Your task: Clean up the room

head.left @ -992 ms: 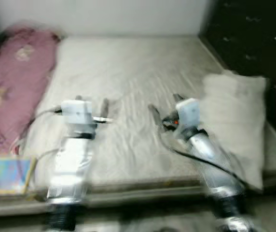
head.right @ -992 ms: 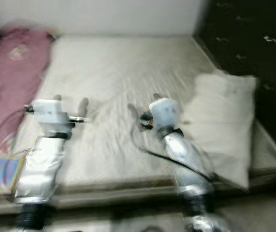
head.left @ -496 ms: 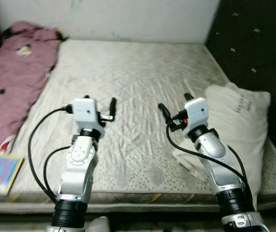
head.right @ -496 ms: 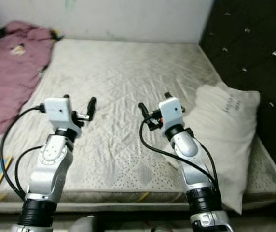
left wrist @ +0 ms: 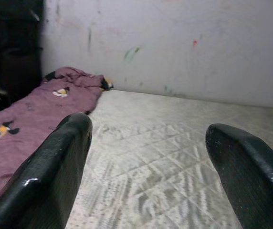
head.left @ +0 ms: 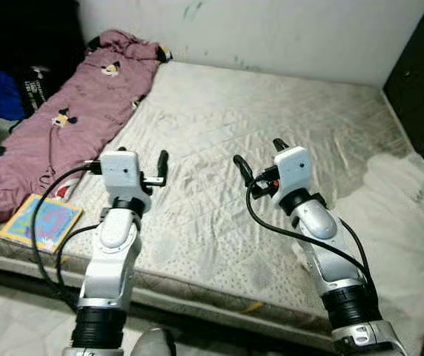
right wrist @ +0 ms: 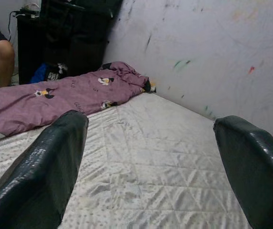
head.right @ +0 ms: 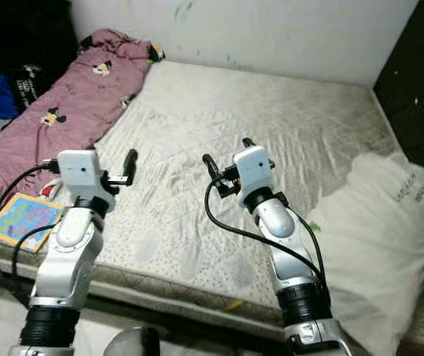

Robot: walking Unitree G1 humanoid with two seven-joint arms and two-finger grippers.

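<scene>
Quilted off-white mattress (head.left: 271, 141) bare, widest thing in view. Purple blanket (head.left: 56, 133) rumpled along mattress far-left side; white pillow (head.left: 412, 222) at mattress right edge; colourful book (head.left: 41, 221) on mattress front-left corner.

Risk, judged: cables looping under both arms could snag blanket during reach; book could slide off corner.

Left gripper (head.left: 141, 159), right gripper (head.left: 260, 159) raised above mattress middle, fingers spread wide, nothing held, nothing touched.

Mattress (head.left: 271, 133) is off-white with a quilted diamond stitch, kinda grubby. Blanket (head.left: 64, 126) along its left edge is dusty mauve-pink with little cartoon prints, and the book (head.left: 41, 221) at the front-left corner is yellow-edged with blue and pink. Pillow (head.left: 408, 237) on the right edge is white with dark lettering.
</scene>
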